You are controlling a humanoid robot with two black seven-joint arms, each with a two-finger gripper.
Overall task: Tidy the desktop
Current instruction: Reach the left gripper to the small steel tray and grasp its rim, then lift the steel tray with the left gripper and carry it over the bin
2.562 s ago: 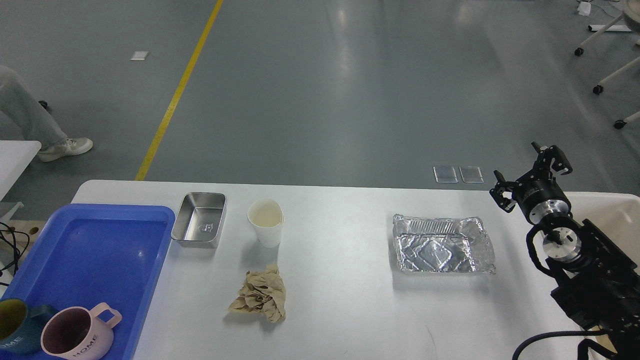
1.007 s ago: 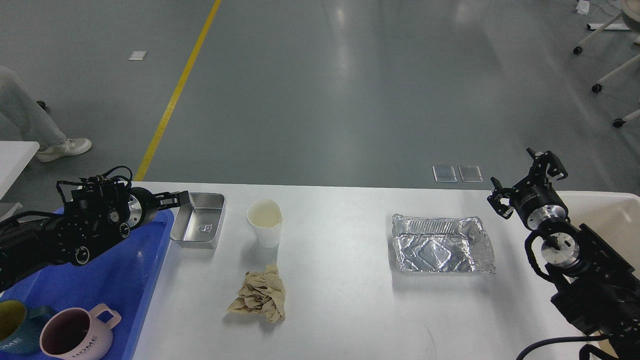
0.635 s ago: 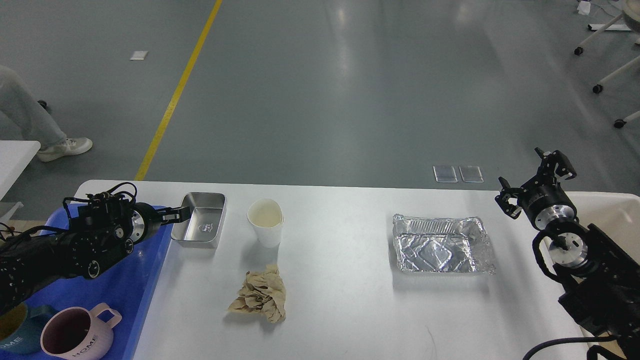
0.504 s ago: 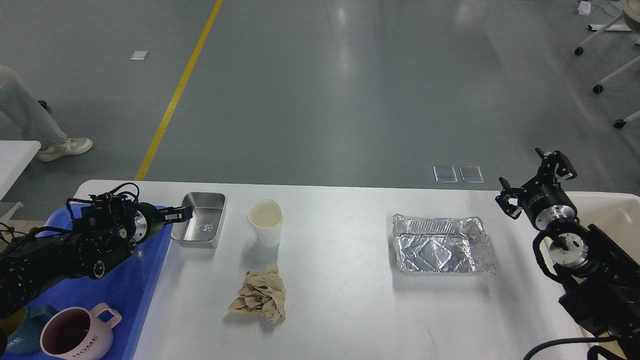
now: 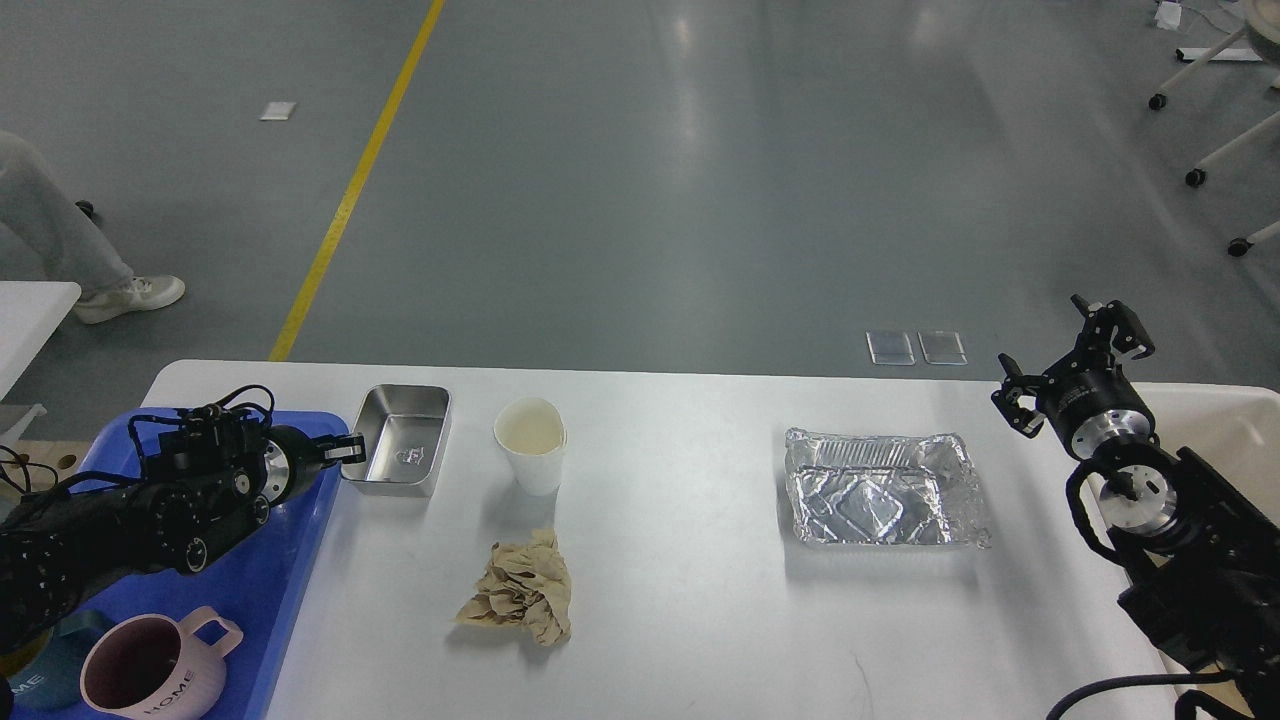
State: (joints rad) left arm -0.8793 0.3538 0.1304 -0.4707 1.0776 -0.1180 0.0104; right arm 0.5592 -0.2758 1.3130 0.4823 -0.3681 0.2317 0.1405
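The white desktop carries a steel tin, a white paper cup, a crumpled brown paper wad and a crushed foil tray. My left gripper reaches in over the blue tray and sits at the tin's left wall, near its front corner. Its dark fingers are too close together to tell whether they hold the wall. My right gripper is open and empty. It hovers above the table's far right edge, to the right of the foil tray.
A blue plastic tray lies at the left with a pink mug and a partly hidden dark blue mug. A cream bin stands at the right edge behind my right arm. A person's leg shows far left.
My left arm came into view over the blue tray, reached the tin's far-left corner, then drew back and down to its near-left wall. The tin and right arm barely moved.
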